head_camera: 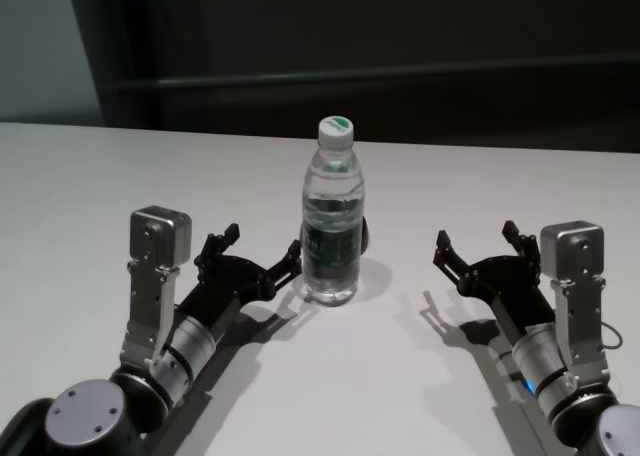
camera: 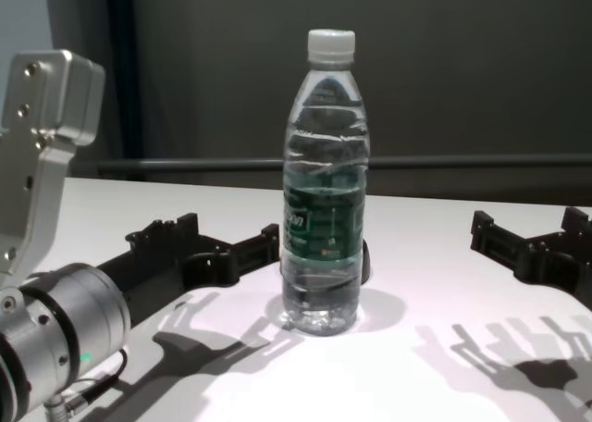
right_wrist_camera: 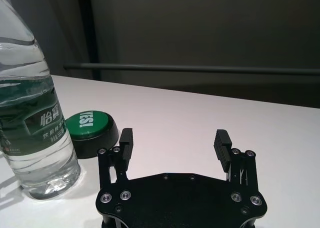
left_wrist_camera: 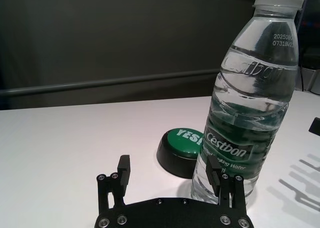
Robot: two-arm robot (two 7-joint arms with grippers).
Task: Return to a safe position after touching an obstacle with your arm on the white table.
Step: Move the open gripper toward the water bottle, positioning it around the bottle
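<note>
One gripper finger against bottle.

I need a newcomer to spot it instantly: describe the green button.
On the white table, find the tall clear water bottle standing between the two arms. Just behind it, away from the robot, sits a low round button: black base, green top reading "YES!", far squatter than the bottle.

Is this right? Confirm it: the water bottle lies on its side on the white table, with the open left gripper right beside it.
Not quite. The water bottle stands upright on the white table, cap on top, as the chest view shows. The open left gripper is indeed right beside it.
</note>
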